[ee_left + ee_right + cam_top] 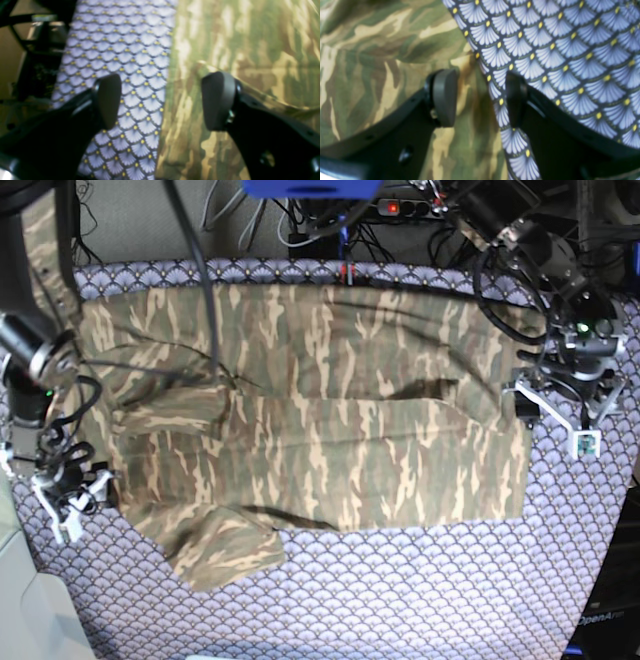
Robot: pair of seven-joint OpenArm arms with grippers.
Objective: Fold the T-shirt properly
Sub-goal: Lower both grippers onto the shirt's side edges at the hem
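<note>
Left gripper (160, 101), as I see it through its wrist camera: jaws spread wide, nothing between them, one pad (108, 100) over the tablecloth (120, 50) and the other over the T-shirt (250, 50), straddling the shirt's straight edge. In the base view I find this gripper (560, 420) at the shirt's right-hand end, just beside the cloth's corner.

Right gripper (480, 98), wrist view: jaws apart with a clear gap, holding nothing; one pad (443, 97) lies over camouflage cloth, the other over the fan-scale tablecloth (570, 50), the shirt edge (395, 50) running between them. In the base view it (70, 500) sits at the shirt's left-hand end, beside the sleeve.

T-shirt (320, 420), base view: spread lengthwise across the desk, on the tablecloth (450, 590), its far long side doubled over toward the middle so a fold line crosses it. One sleeve (225, 545) juts out at the near left; cables hang over the upper part.
</note>
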